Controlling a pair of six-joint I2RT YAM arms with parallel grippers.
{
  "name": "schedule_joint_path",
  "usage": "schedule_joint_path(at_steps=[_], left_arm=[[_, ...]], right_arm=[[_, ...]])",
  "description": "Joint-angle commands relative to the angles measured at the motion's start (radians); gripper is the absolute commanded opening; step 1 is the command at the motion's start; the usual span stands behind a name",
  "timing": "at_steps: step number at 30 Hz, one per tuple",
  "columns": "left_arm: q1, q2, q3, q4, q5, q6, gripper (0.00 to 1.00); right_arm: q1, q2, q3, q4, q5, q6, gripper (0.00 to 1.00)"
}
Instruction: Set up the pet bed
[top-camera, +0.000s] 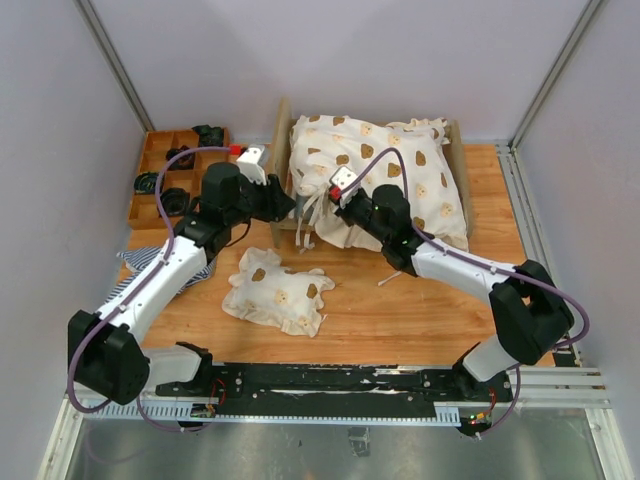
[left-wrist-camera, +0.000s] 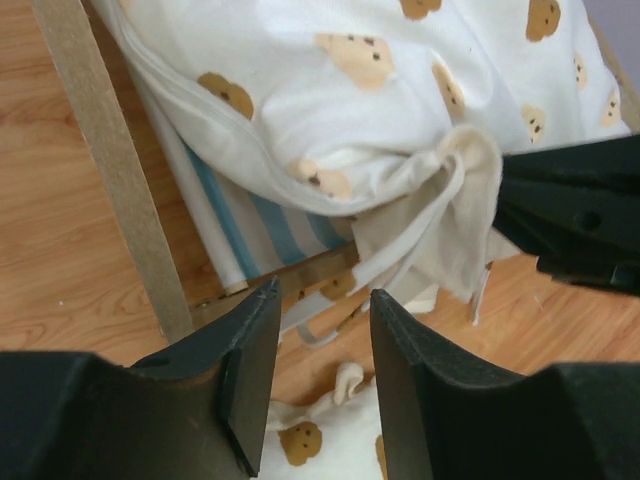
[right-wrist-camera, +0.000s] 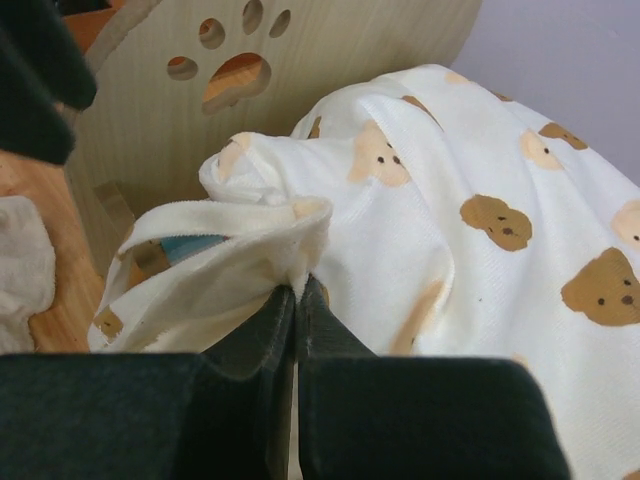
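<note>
Centrally along the far edge of the wooden table (top-camera: 400, 320) stood the pet bed (top-camera: 282, 140), its plywood headboard (right-wrist-camera: 300, 100) with the paw-print cutout turned toward the table's left side. A cream bear-print quilt (top-camera: 400, 160) lay heaped over the frame and hid most of it. In the left wrist view a strip of the blue-and-white striped mattress (left-wrist-camera: 270, 225) showed beneath the quilt's lifted edge, next to a light wooden rail (left-wrist-camera: 110, 170).

The right gripper (right-wrist-camera: 296, 292) was at the quilt's near left corner, its jaws pressed together on a fold of the ruffled hem, with the fabric bunched just above the fingertips. The left gripper (left-wrist-camera: 322, 300) hovered just beside the same corner, near the headboard's near end. Its jaws were parted to a moderate gap with nothing between them.

A small bear-print pillow (top-camera: 278, 290) lay flat near the table's middle, apart from the bed. A brown compartment tray (top-camera: 165, 165) sat in the far left corner, holding dark items too small to identify.
</note>
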Motion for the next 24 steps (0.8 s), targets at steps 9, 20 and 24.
schedule_joint_path(at_steps=[9, 20, 24], left_arm=[[-0.038, 0.033, -0.203, 0.207, 0.049, 0.183, 0.48], [-0.071, 0.123, -0.243, 0.354, 0.019, 0.165, 0.47], [-0.081, 0.14, -0.247, 0.375, -0.01, 0.16, 0.47]], right_arm=[[-0.075, -0.002, 0.059, -0.026, -0.076, 0.127, 0.0], [-0.08, -0.012, 0.056, -0.033, -0.089, 0.131, 0.0], [-0.084, -0.019, 0.055, -0.033, -0.094, 0.132, 0.0]])
